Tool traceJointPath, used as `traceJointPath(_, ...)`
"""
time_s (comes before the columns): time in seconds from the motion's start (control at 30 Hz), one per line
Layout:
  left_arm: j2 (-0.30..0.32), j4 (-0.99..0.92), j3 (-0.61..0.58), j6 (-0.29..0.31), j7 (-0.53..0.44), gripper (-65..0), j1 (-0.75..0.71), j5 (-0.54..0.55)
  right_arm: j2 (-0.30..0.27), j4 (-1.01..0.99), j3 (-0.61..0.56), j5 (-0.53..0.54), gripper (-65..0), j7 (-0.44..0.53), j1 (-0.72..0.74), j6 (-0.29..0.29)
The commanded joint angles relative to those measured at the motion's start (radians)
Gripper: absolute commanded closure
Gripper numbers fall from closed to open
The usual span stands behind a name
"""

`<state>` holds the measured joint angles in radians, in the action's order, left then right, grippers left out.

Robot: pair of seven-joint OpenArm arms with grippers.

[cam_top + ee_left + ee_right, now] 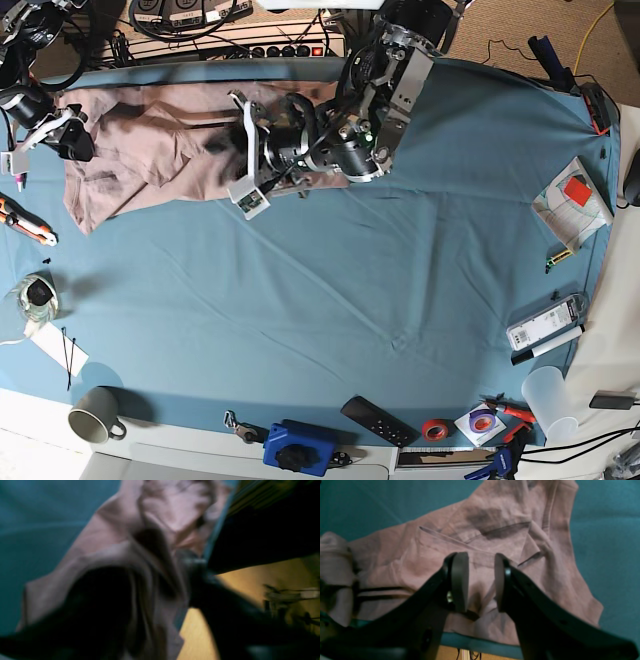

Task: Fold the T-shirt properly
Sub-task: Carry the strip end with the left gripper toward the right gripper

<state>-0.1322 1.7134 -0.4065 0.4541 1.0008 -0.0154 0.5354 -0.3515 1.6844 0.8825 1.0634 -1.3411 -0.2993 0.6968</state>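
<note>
Under the right gripper (481, 581) lies the T-shirt (495, 542), crumpled near the far edge of the blue table cover (330, 290); jaws part-open, nothing between them. Left gripper (243, 150) sits w/ cloth right up against it; wrist view too blurred to tell if it grips. Fold looks mid-way, shirt bunched. Next move prob. needs a hem pinched & drawn flat. Clutter near the table's front rim: mug (95, 415), remote (378, 421), tape roll (434, 430).

The right claw (481, 582) has two matte black curved plastic fingers ending in flat grey oval pads (460, 580), with a small silver screw at one pad's base. The left arm's black-and-silver cylindrical joints (340, 150) carry white brackets and thin cables.
</note>
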Motion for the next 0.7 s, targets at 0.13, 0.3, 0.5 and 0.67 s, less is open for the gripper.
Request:
traceJointPath(0.13, -0.025, 0.040, -0.003, -0.019, 0.051, -34.7, 0.040, 0.057, -0.025, 0.018, 0.008, 0.013, -18.3, 0.032, 0.003, 0.001)
traceJointPath(0.3, -0.025, 0.124, -0.003, -0.043, 0.138, -20.2, 0.062, 0.050, -0.025, 0.018, 0.008, 0.013, -18.3, 0.037, 0.003, 0.001)
traceJointPath(0.5, -0.025, 0.177, -0.003, -0.105, 0.137, 0.0, 0.060, -0.068, -0.025, 0.018, 0.008, -0.021, -18.3, 0.056, 0.003, 0.001)
traceJointPath(0.67, -0.025, 0.188, -0.003, -0.214, 0.137, 0.0, 0.060, -0.292, -0.025, 0.018, 0.008, -0.040, -18.3, 0.075, 0.003, 0.001)
